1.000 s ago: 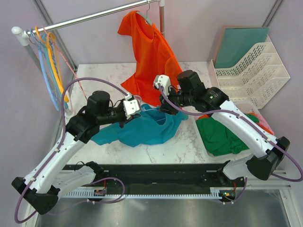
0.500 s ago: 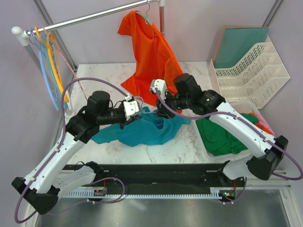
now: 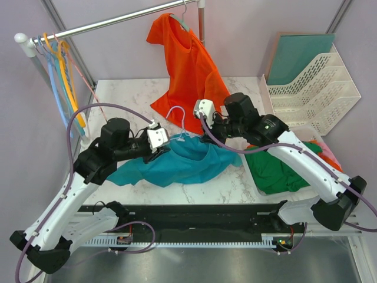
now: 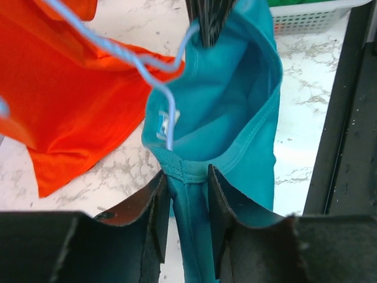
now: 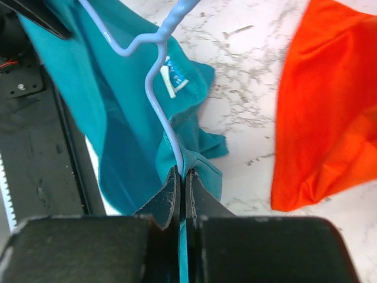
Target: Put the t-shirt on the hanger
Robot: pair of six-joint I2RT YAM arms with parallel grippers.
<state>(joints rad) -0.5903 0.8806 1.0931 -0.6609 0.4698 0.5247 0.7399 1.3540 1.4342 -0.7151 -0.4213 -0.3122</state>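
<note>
Our left hand (image 4: 185, 180) pinched the t-shirt (image 3: 182, 166) collar, lifted off the worktop (image 3: 235, 180); our right hand (image 5: 181, 177) clamped collar and hanger (image 5: 152, 88) together. We judged the neckline needed stretching wide so the hanger's shoulders could seat.

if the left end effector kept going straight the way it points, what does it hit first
Clamped on the t-shirt collar, the left end effector would push into that cloth and the hanger wire, then probably the right end effector; depth is unclear.

Matt cloth t-shirt (image 3: 188, 168), glossy plastic hanger (image 4: 170, 124)
</note>
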